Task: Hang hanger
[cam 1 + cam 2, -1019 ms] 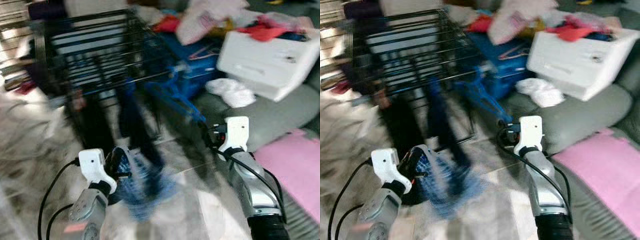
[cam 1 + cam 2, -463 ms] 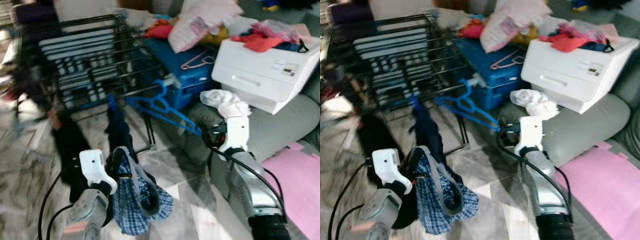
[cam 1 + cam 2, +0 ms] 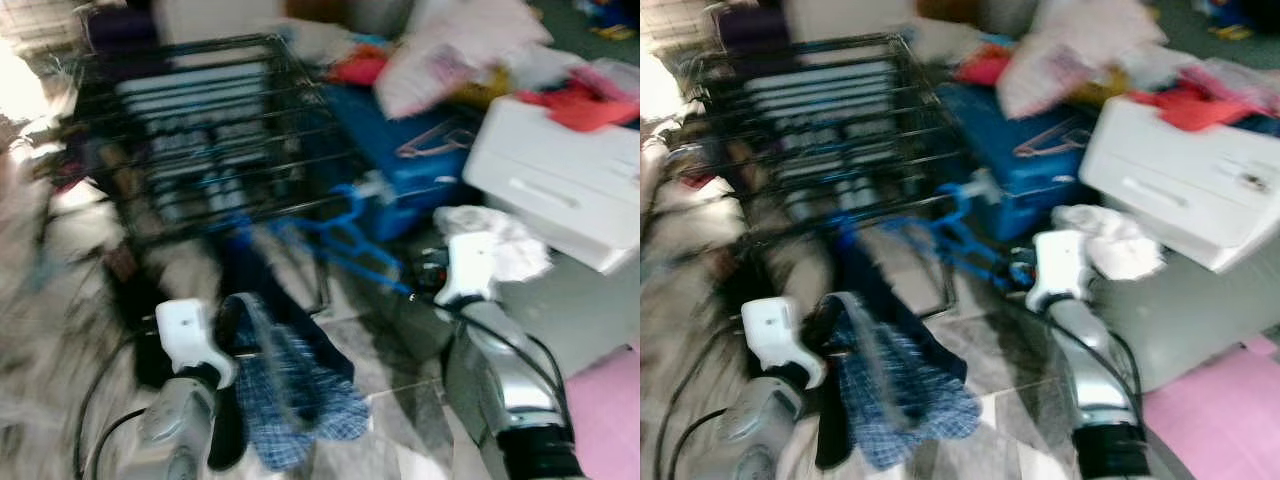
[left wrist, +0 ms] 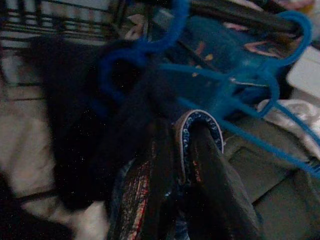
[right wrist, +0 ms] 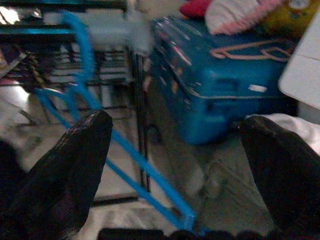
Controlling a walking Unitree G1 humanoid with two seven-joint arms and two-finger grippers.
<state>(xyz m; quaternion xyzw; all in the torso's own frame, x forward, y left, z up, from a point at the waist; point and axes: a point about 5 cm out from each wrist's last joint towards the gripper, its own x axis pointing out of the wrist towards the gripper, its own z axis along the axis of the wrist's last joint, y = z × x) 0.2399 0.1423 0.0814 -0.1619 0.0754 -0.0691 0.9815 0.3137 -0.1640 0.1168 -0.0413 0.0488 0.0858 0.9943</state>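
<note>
A blue plastic hanger slants from the front rail of the black wire drying rack down to my right gripper. In the right wrist view that gripper is open. The hanger's bar runs between its spread fingers, and the hook sits by the rack rail. My left gripper is shut on the waistband of a blue plaid garment, which hangs low in front of the rack. The eye views are blurred.
A blue suitcase stands right of the rack, with a pink hanger on it. Further right, a white box rests on a grey cushion. Clothes are piled behind. A dark garment hangs off the rack. A pink mat lies at the right.
The whole picture has shifted and blurred, so the camera moved. Both arms keep their places relative to the hanger and garment, and the left gripper holds the plaid garment throughout.
</note>
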